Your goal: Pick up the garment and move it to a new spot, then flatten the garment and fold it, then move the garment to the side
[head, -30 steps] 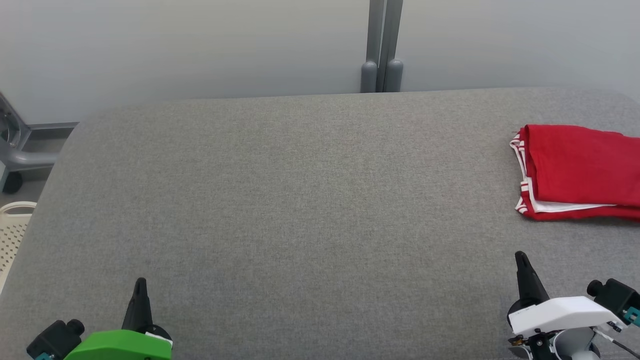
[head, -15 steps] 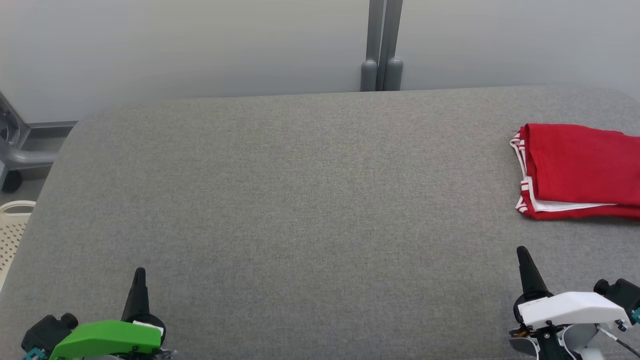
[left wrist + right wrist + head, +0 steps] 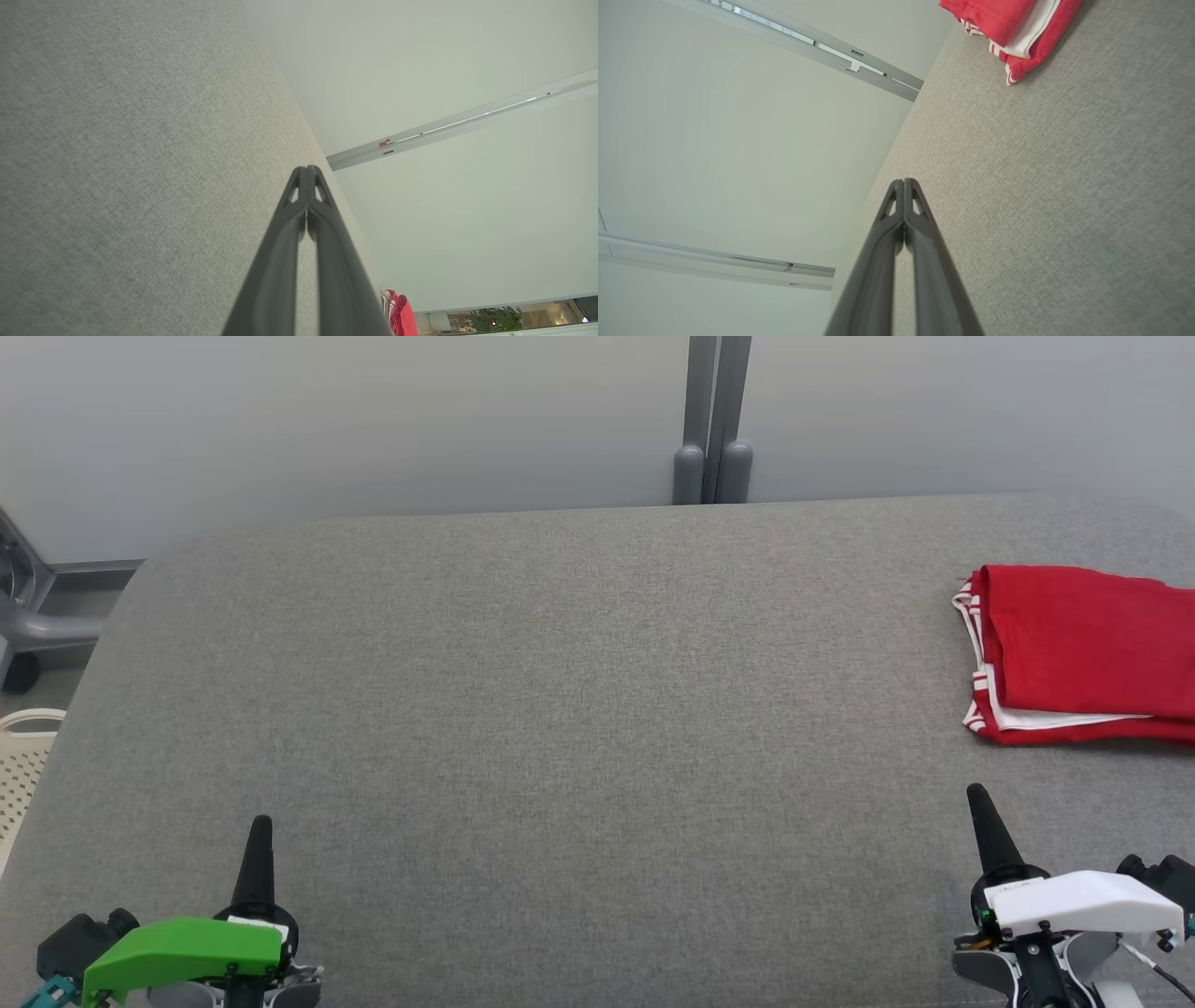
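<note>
The red garment with white trim lies folded at the far right of the grey tabletop, cut off by the head view's edge; the left claw hovers at the lower left, fingers pressed together, empty; the right claw is likewise closed and empty, near the garment but apart from it.

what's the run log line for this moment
garment: red, folded, lying at right of grey surface | left gripper: shut, empty | right gripper: shut, empty, short of garment
</note>
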